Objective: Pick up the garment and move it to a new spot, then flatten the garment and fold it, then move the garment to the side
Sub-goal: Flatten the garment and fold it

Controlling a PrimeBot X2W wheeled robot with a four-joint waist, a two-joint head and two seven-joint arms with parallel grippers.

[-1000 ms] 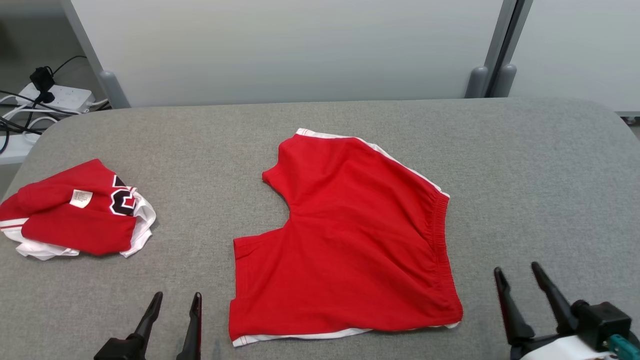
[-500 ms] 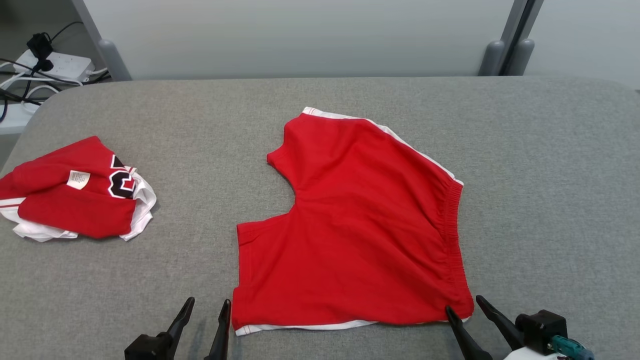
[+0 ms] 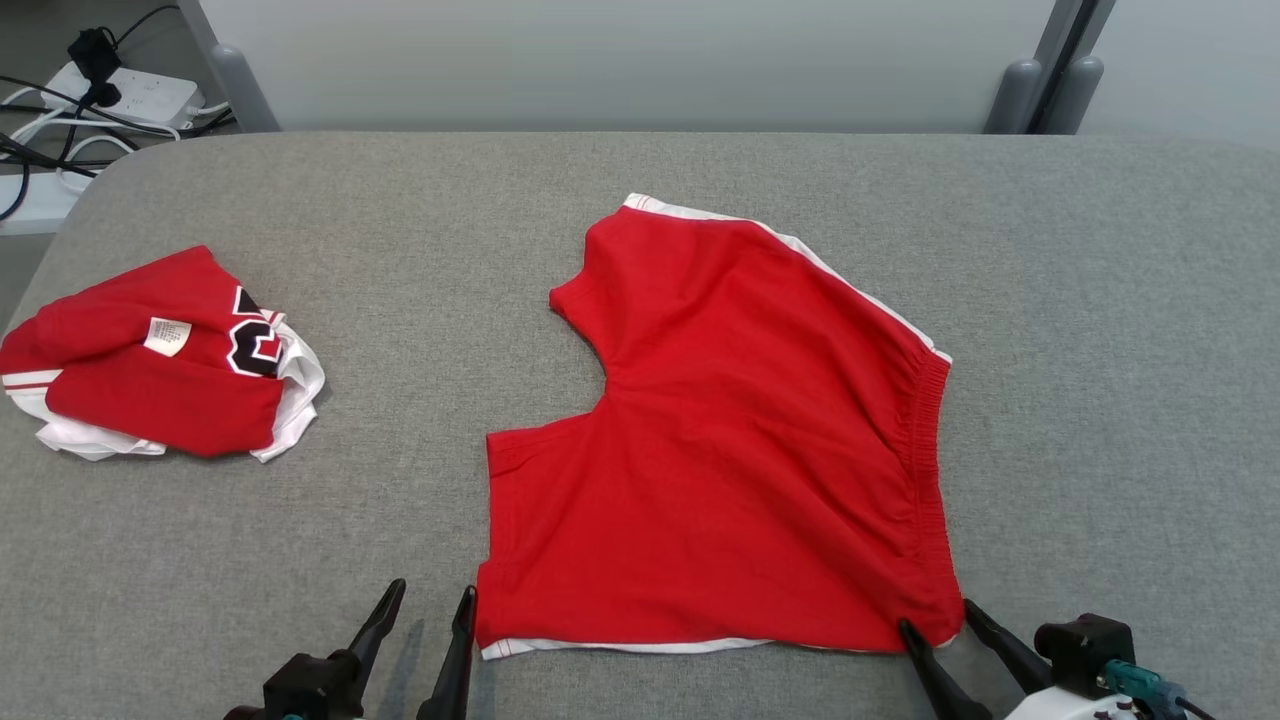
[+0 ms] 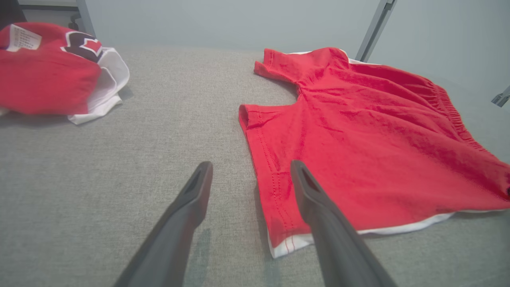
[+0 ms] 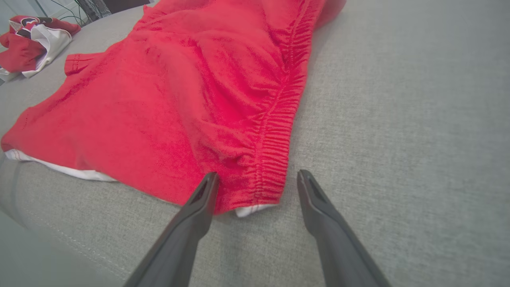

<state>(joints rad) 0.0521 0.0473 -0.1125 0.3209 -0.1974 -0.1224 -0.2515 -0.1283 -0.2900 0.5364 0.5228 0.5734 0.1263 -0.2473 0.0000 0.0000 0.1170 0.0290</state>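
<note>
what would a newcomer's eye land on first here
Red shorts lie spread flat in the middle of the grey table. The left gripper and right gripper stand open at their near corners, hem and waistband. A crumpled red-and-white garment sits far left.

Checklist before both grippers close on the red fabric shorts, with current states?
1. Left gripper open: ok.
2. Right gripper open: ok.
3. Red fabric shorts spread on grey padded table: ok, light wrinkles.
4. Left gripper straddles near leg-hem corner: ok.
5. Right gripper straddles near waistband corner: ok.
6. Crumpled red-and-white garment apart from shorts: ok.
</note>
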